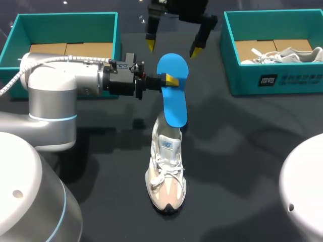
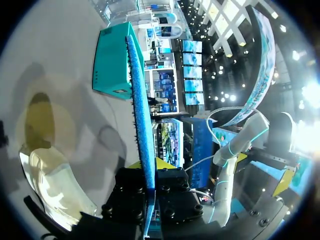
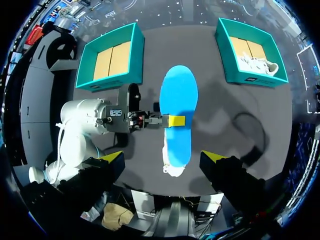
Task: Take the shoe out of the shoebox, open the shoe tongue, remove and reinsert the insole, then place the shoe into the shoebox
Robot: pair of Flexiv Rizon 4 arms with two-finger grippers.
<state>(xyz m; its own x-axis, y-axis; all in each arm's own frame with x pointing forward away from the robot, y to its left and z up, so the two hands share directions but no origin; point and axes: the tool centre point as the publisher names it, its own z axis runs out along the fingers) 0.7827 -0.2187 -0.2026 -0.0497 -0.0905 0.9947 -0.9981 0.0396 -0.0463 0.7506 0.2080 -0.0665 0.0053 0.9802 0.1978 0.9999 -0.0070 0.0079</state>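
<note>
Resting the shoe [image 1: 166, 174] on the table [image 1: 242, 151], toe nearest. Just beyond, pinching the blue insole [image 1: 174, 108] by its edge in the closed left gripper [image 1: 170, 79], holding it over the shoe's heel. Farther, hanging the right gripper [image 1: 172, 48] spread wide, touching nothing. Farthest, flanking: left box [image 1: 65, 20], right box [image 1: 242, 83].

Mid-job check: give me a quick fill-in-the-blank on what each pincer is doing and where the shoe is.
The left pincer is shut on the ____ insole.
The right pincer hangs ____ above the insole, gripping nothing.
The shoe stands on the dark ____.
Missing words: blue; open; table.
</note>
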